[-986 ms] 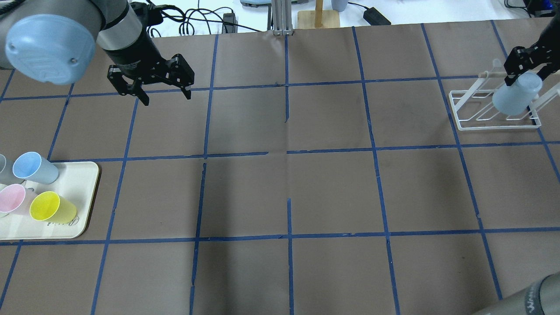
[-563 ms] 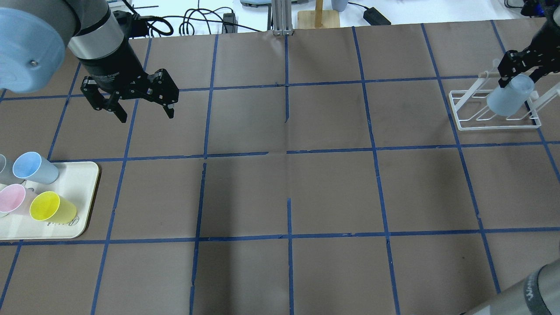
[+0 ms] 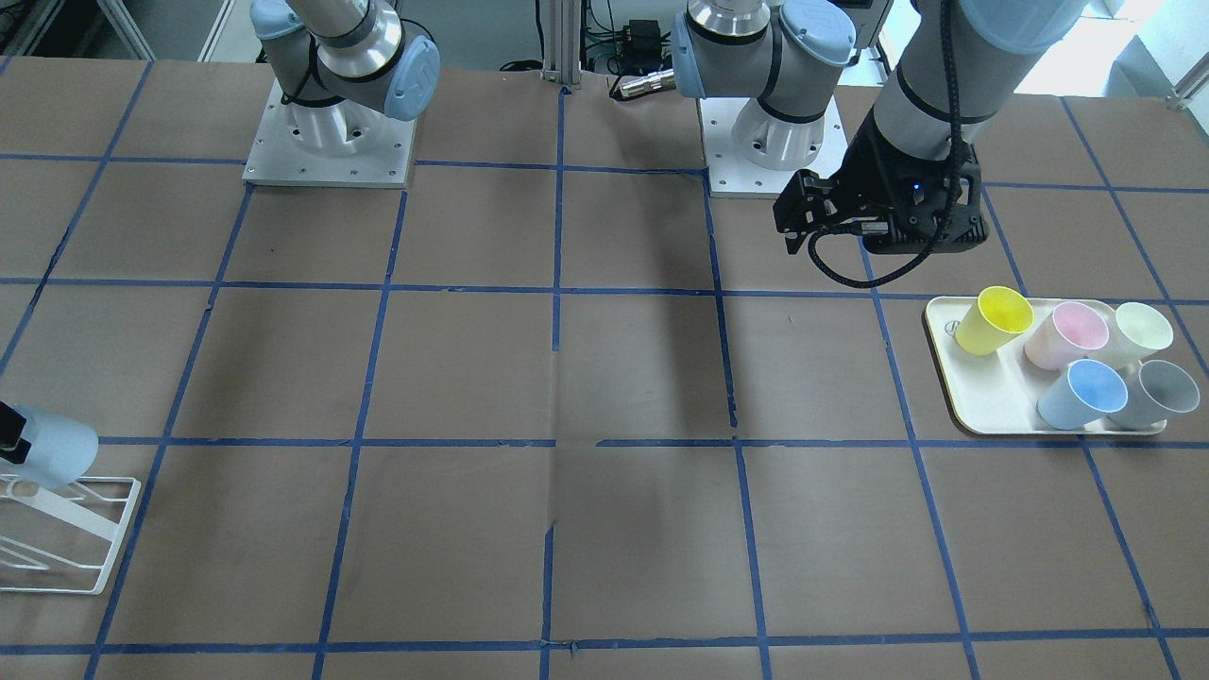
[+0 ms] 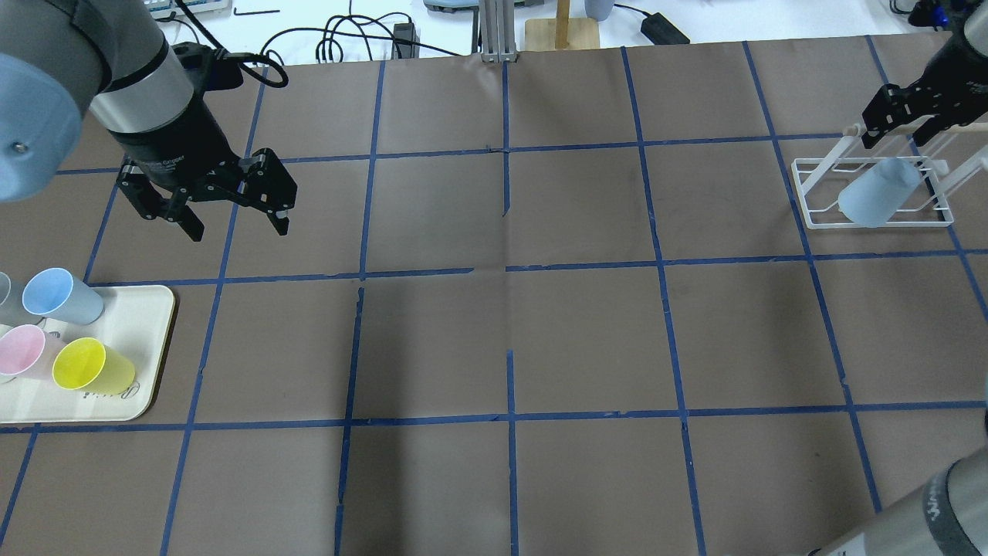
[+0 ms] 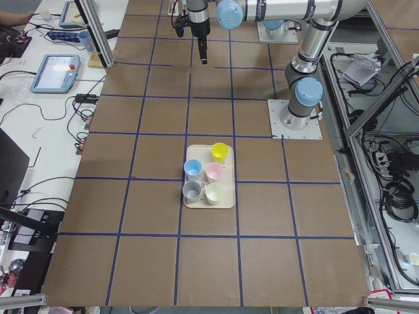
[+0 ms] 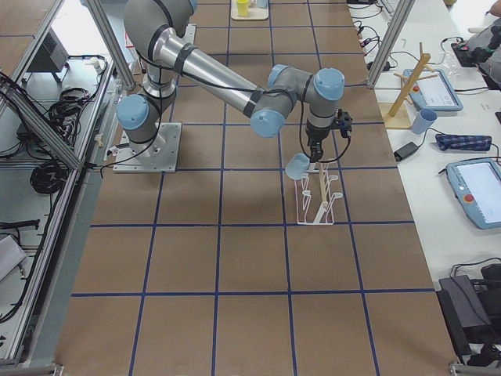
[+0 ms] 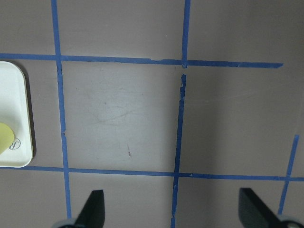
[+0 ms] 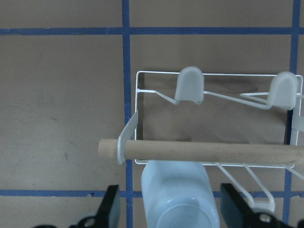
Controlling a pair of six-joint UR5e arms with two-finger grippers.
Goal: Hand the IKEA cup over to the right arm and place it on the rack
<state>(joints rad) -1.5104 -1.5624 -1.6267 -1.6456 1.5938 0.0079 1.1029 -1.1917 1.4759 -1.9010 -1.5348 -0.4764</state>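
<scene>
The pale blue IKEA cup (image 4: 876,193) rests tilted on the prongs of the white wire rack (image 4: 810,216) at the table's far right. My right gripper (image 4: 899,127) is open just above and behind the cup. In the right wrist view its fingers stand apart on either side of the cup (image 8: 180,199) without touching it, below the rack's wooden bar (image 8: 204,152). The front-facing view shows the cup (image 3: 52,444) over the rack (image 3: 66,529) at the left edge. My left gripper (image 4: 235,224) is open and empty above the table, beyond the tray.
A cream tray (image 4: 147,324) at the left edge holds a yellow cup (image 4: 89,364), a pink cup (image 4: 21,349), a deeper-blue cup (image 4: 58,295) and others. Blue tape lines grid the brown table. Cables and a wooden stand (image 4: 562,31) lie past the far edge.
My right gripper has opened and let go of the cup, which now sits lower on the rack. My left gripper has moved left and nearer the tray, still open.
</scene>
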